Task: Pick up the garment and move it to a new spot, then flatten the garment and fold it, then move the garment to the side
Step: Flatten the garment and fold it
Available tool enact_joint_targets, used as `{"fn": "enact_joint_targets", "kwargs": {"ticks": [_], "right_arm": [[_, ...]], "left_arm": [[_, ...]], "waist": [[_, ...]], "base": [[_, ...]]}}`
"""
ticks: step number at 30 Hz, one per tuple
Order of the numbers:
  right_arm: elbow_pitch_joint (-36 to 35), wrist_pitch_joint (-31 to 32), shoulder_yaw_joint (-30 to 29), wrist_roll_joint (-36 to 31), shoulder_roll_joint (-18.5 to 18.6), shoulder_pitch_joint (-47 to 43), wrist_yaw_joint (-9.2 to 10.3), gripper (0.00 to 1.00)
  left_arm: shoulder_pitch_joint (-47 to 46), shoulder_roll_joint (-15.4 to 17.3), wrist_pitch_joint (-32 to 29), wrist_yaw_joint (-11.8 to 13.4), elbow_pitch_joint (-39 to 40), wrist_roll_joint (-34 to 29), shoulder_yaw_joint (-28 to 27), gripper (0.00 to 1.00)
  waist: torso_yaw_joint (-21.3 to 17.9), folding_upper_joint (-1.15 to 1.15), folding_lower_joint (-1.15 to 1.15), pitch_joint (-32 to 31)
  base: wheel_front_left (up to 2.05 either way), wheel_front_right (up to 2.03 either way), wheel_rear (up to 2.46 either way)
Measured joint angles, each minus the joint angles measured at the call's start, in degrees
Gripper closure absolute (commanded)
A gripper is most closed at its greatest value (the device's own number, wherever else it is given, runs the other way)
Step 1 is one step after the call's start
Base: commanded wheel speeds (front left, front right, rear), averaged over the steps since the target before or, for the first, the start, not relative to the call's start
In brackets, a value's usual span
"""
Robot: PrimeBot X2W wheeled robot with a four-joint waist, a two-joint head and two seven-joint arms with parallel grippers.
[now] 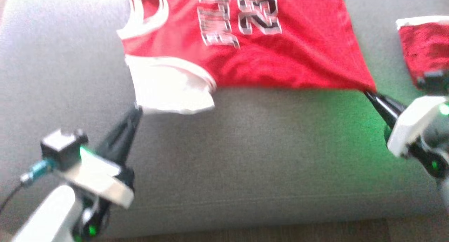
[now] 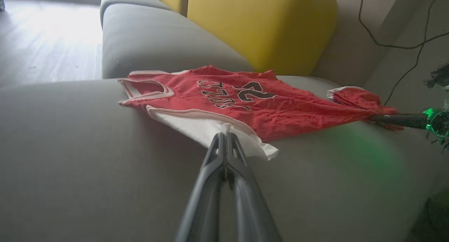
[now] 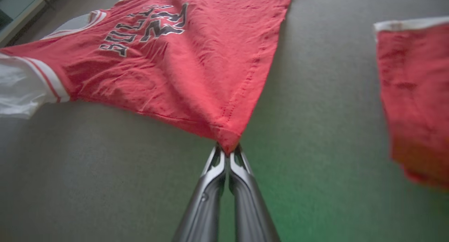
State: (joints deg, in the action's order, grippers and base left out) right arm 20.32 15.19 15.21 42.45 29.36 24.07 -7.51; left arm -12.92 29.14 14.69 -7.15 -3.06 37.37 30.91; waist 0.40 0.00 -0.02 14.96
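Both left tool (image 1: pixel 136 108) and right tool (image 1: pixel 367 93) pinch the jersey (image 1: pixel 280 59) on the sofa (image 1: pixel 245 158) (red cloth (image 1: pixel 424 49) nearby).

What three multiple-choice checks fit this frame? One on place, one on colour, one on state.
1. Where does the red basketball jersey with white trim lie?
A. on the grey fabric sofa seat
B. on a wooden floor
C. on a table

2. What colour is the big padded cushion behind it?
A. blue
B. white
C. yellow

3. How does the right gripper stand?
A. open above the jersey
B. shut on the jersey's hem corner
C. shut on nothing

Answers:
1 A: grey upholstery lies under and around the jersey.
2 C: the left wrist view shows it yellow.
3 B: the right wrist view shows the fingers closed, with the red corner pinched between their tips.
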Motion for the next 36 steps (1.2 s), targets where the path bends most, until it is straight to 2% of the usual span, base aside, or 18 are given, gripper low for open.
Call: {"fn": "enact_joint_targets", "kwargs": {"ticks": [5,13,15,19,23,29,36], "right_arm": [[-3.44,0.54,-6.59,-0.42,-1.15,-8.95,0.0,1.0],[-9.98,2.66,-15.6,-4.38,-2.88,-17.57,0.0,1.0],[-12.41,3.7,-18.66,-5.14,-3.93,-19.64,0.0,1.0],[-17.49,6.62,-23.21,-5.59,-6.84,-22.54,0.0,1.0],[-20.5,9.21,-25.06,-6.98,-8.8,-22.17,0.0,1.0],[-17.85,12.51,-25.18,-9.67,-11.82,-16.56,0.0,1.0],[-12.68,12.96,-24.49,-12.15,-12.05,-4.72,0.0,1.0]], "left_arm": [[8.35,1.68,0.0,0.0,5.15,9.2,0.03,1.0],[15.69,5.67,-2.12,0.99,14.13,14.56,-1.77,1.0],[17.73,6.1,-4.33,1.42,17.49,19.04,-2.03,1.0],[20.27,6.45,-6.1,2.72,22.74,23.99,-2.8,1.0],[18.43,5.43,-6.02,4.64,23.51,26.11,-4.65,1.0],[8.41,0.59,-6.1,7.61,16.25,21.74,-3.43,1.0],[-8.45,-5.52,-4.31,5.49,5.11,15.89,-1.79,1.0]], "waist": [[0.43,0.0,0.0,-3.17],[1.02,0.0,0.0,-4.54],[1.17,0.0,0.0,-4.5],[1.22,0.0,0.0,-4.05],[0.97,0.0,0.01,-2.96],[0.28,0.0,0.01,0.07],[0.4,0.0,0.03,5.24]], "base": [[0.0,0.0,0.0],[0.0,0.0,0.0],[0.0,0.0,0.0],[0.0,0.0,0.0],[0.0,0.0,0.0],[0.0,0.0,0.0],[0.0,0.0,0.0]]}}
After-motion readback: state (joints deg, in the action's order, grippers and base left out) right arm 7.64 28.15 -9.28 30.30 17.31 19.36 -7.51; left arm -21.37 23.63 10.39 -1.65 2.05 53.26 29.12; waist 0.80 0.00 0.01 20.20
